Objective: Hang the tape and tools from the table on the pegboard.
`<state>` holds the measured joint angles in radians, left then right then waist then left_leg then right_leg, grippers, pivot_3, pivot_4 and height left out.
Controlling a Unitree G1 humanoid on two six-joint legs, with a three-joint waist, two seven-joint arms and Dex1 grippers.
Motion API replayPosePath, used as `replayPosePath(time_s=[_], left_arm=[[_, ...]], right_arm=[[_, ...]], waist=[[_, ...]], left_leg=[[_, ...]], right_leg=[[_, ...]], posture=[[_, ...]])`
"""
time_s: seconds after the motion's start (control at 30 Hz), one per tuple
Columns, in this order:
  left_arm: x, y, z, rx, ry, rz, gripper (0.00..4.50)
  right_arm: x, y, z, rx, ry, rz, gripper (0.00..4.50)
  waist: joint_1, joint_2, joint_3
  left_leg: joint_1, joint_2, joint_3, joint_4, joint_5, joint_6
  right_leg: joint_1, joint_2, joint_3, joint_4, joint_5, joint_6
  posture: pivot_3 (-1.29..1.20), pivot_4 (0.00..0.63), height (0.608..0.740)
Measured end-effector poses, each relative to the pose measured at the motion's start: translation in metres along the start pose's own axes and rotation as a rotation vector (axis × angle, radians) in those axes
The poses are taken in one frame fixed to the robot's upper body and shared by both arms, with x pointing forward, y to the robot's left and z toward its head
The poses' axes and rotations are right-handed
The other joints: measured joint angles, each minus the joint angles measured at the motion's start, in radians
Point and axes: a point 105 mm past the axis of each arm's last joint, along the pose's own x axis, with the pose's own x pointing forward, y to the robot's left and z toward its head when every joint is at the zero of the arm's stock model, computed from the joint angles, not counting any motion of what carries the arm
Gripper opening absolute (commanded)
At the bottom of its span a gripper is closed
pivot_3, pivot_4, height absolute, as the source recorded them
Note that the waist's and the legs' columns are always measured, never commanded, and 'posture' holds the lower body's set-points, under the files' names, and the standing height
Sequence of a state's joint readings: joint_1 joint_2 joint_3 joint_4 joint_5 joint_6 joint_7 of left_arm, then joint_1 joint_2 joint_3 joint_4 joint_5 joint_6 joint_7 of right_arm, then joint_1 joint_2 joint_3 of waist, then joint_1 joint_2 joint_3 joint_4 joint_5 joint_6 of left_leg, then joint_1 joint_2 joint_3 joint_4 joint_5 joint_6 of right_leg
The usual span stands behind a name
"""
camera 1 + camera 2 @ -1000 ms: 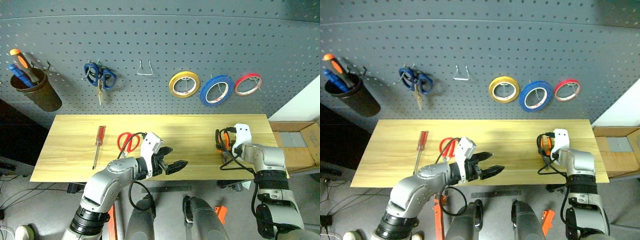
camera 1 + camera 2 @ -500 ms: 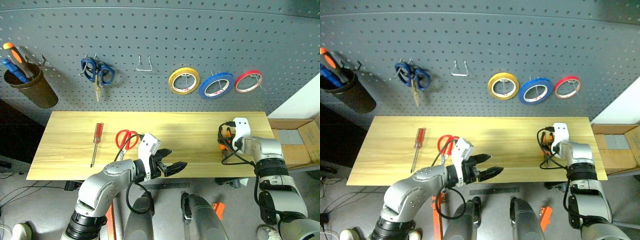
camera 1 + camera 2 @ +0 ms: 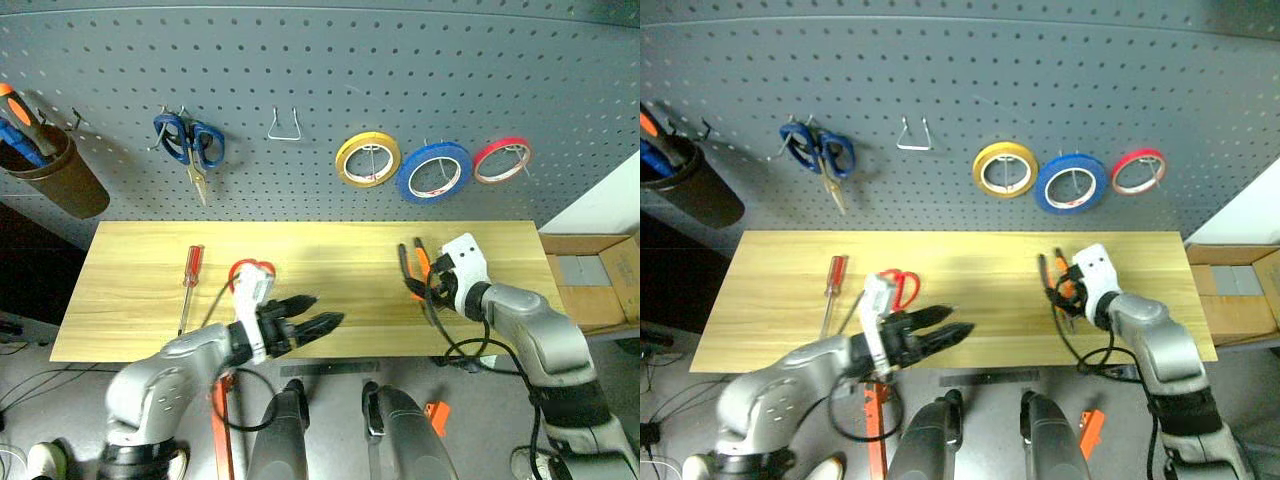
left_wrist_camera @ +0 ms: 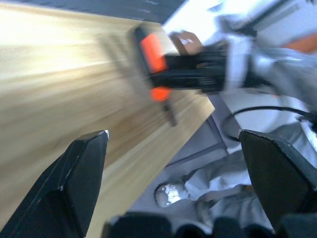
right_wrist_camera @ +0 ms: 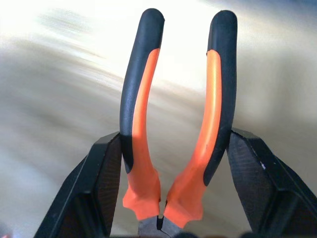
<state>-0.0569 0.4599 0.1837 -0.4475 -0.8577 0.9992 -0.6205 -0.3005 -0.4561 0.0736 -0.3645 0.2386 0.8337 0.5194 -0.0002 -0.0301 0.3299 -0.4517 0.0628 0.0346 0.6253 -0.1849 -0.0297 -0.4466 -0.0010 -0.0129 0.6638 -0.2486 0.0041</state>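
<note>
Pictured over a light wooden desk (image 3: 330,245) before a grey pegboard (image 3: 400,80): two robot arms at work. Seen at the right tool (image 5: 168,163), a pair of pliers (image 5: 176,124) with orange-and-black handles, pinched near the pivot between two black fingers (image 5: 101,183), handles pointing away from the wrist. In the head views, held above the right part of the desk (image 3: 412,268), handles tilted up toward the board. Spread wide and empty, the left tool (image 3: 305,325), hovering over the front edge of the desk, pointing toward the right arm. Lying on the desk just behind the left arm, partly hidden by it, scissors with red loop handles (image 3: 252,270). Resting a little further left, apart from the scissors, a red-handled screwdriver (image 3: 189,282), shaft toward the front edge. Hanging on the board above the right half of the desk, the blue tape (image 3: 434,171), a wide ring with a white core, set between a yellow ring (image 3: 368,160) and a thinner red ring (image 3: 502,160). Hooked further left, a bare wire hanger (image 3: 286,126) and blue-handled scissors (image 3: 189,146), blades down. Fixed at the far left, a dark cup (image 3: 55,175) holding orange and blue handles.
</note>
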Motion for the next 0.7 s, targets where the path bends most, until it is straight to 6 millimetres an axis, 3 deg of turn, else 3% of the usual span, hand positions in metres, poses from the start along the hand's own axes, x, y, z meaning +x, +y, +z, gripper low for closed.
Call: replayPosePath(time_s=[0.1,0.2,0.23,0.33,0.47,0.7], left_arm=[[-0.030,-0.004,0.009,-0.032,-0.041,0.011,4.50],[-0.047,-0.008,0.023,-0.045,-0.127,0.043,4.50],[-0.053,-0.007,0.031,-0.051,-0.181,0.075,4.50],[-0.060,-0.003,0.041,-0.061,-0.262,0.142,4.50],[-0.057,0.006,0.050,-0.003,-0.297,0.241,4.50],[-0.016,0.024,0.080,0.162,-0.368,0.332,4.50]], right_arm=[[-0.001,0.044,0.035,-0.007,-0.188,0.144,2.70],[0.005,0.077,0.082,0.034,-0.414,0.238,2.70],[0.010,0.083,0.107,0.031,-0.506,0.250,2.70],[0.016,0.085,0.153,-0.018,-0.669,0.232,2.70],[0.032,0.082,0.196,-0.068,-0.794,0.180,2.70],[0.045,0.064,0.248,-0.310,-1.006,-0.067,2.70]], waist=[[0.002,-0.003,-0.003],[0.008,-0.003,-0.008],[0.013,-0.005,-0.014],[0.037,-0.010,-0.037],[0.083,-0.013,-0.052],[0.138,-0.017,-0.063]], left_leg=[[0.000,0.000,-0.001,0.000,0.000,0.000],[0.000,0.000,-0.002,0.002,0.001,-0.001],[0.000,-0.001,-0.002,0.003,0.003,-0.001],[0.001,-0.001,-0.003,0.002,0.004,0.000],[0.001,-0.001,-0.002,0.002,0.005,0.000],[0.000,-0.001,0.000,0.001,0.007,-0.001]], right_leg=[[0.001,0.000,-0.001,-0.001,0.000,0.000],[0.001,-0.001,-0.001,0.000,0.002,0.001],[0.001,-0.001,-0.002,0.000,0.004,-0.001],[0.003,-0.001,-0.004,-0.001,0.006,-0.002],[0.005,-0.001,-0.007,-0.003,0.007,-0.005],[0.005,0.001,-0.008,-0.004,0.010,-0.010]], posture=[[0.17,0.224,0.740],[0.25,0.190,0.740],[0.27,0.186,0.740],[0.30,0.170,0.740],[0.32,0.162,0.740],[0.32,0.155,0.740]])
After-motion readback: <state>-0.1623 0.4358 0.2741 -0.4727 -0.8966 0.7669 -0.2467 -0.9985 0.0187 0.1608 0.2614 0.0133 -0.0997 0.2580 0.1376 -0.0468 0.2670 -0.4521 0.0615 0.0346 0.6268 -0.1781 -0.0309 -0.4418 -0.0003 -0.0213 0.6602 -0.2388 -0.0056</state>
